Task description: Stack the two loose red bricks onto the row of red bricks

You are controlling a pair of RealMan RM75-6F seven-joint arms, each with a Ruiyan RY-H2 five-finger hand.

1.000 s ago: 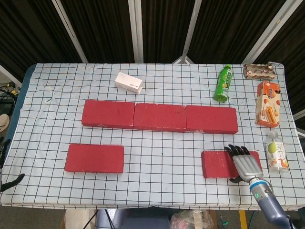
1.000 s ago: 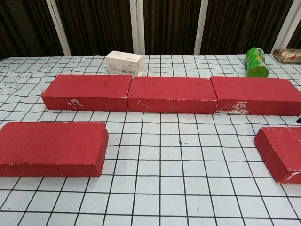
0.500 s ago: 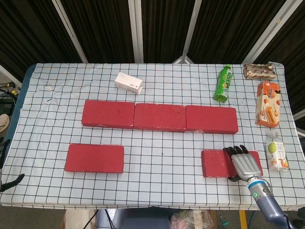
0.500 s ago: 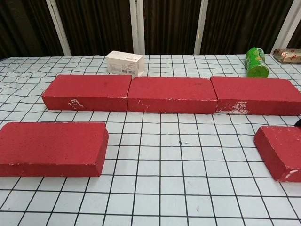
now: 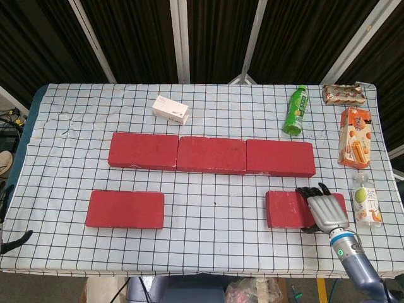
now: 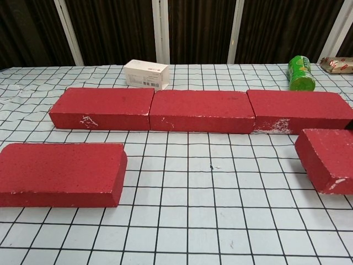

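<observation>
So the right hand (image 5: 326,211) is lying over the right end of the right loose brick (image 5: 290,209), fingers draped across the top and gripping it. That brick sits just in front of the right end of the row of red bricks (image 5: 211,154); in the chest view it looks slightly lifted, though I can't say for sure. The left loose brick (image 5: 125,209) lies flat on the worktop (image 5: 214,243), apart from the row and in front of its left end. The left hand is just showing at the left edge of the head view.

Other stuff around: a white box (image 5: 170,110) behind the row, a green bottle (image 5: 295,110) behind its right end, and some snack packs (image 5: 355,137) plus a small drink bottle (image 5: 365,199) along the right edge, just beside the hand.
</observation>
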